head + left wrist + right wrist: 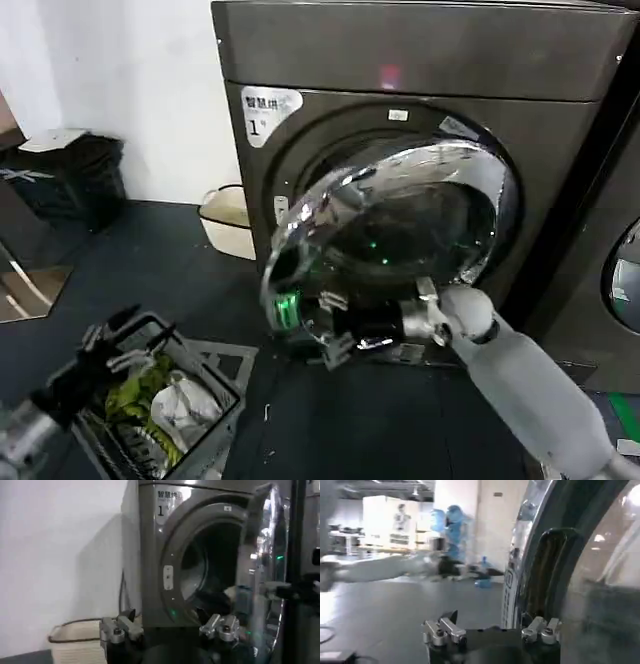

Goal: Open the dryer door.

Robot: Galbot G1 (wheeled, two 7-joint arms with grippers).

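Standing partly ajar at the middle of the head view, the large round dryer door (pixel 400 220) with its wide chrome rim and dark tinted glass is swung a little way out from the dark grey front-loading dryer (pixel 420 60). The right gripper (pixel 335 335) is seen at the door's lower left edge, its fingers spread apart around the rim; whether they actually press on it cannot be told. A green light glows beside it. In the right wrist view the chrome edge (pixel 520 555) rises just beside one finger (pixel 542 630). Open dark floor (pixel 150 260) lies to the left of the door. The left gripper (pixel 110 345), its fingers apart and empty, is held at lower left over a wire laundry basket (pixel 200 440) of crumpled clothes. The drum opening (pixel 210 565) is dim, and the basket is cut off by the frame edge
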